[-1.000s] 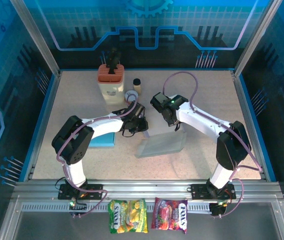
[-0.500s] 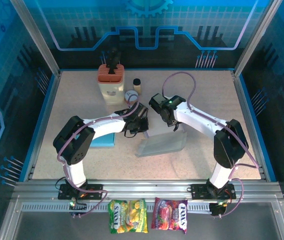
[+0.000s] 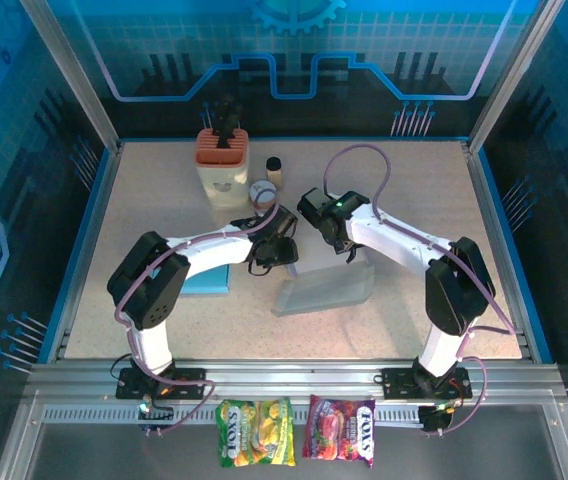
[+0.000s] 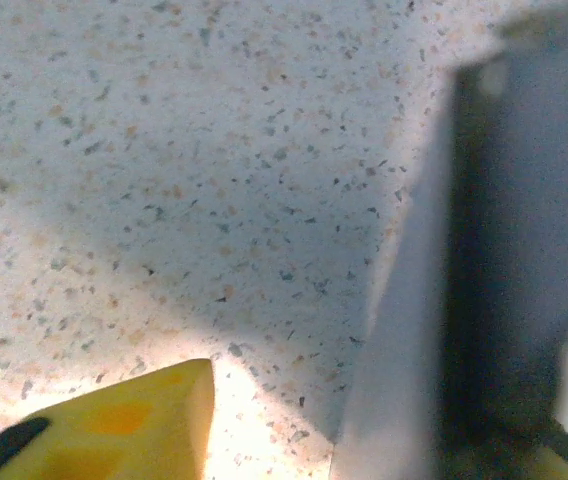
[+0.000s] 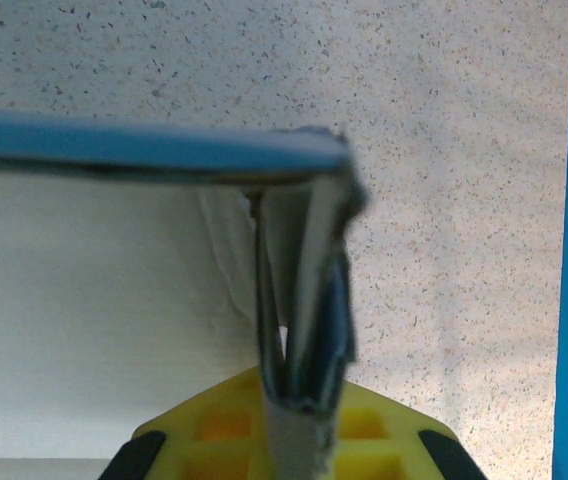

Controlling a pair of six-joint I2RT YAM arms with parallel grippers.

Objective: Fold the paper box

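Observation:
The paper box (image 3: 326, 290) lies mid-table as a pale, partly flattened shell with its back edge raised. My right gripper (image 3: 350, 254) holds that raised edge from above; in the right wrist view it (image 5: 299, 392) is shut on folded flaps of the paper box (image 5: 309, 300), with a white panel (image 5: 94, 320) spreading left. My left gripper (image 3: 286, 257) sits at the box's back left corner. In the left wrist view it (image 4: 374, 428) is open: one yellow fingertip (image 4: 134, 425) stands clear of a grey box wall (image 4: 404, 330), with the dark inside of the box to the right.
A flat blue sheet (image 3: 207, 281) lies under the left arm. At the back stand a beige holder with an orange top (image 3: 222, 165), a small round can and a small bottle (image 3: 274, 171). Two snack packets (image 3: 256, 432) (image 3: 342, 430) rest on the front rail. The blue table border (image 5: 564, 240) runs close by on the right.
My left gripper has opened and let go of the box wall. Both arms have stayed almost in place; the right wrist edged slightly left.

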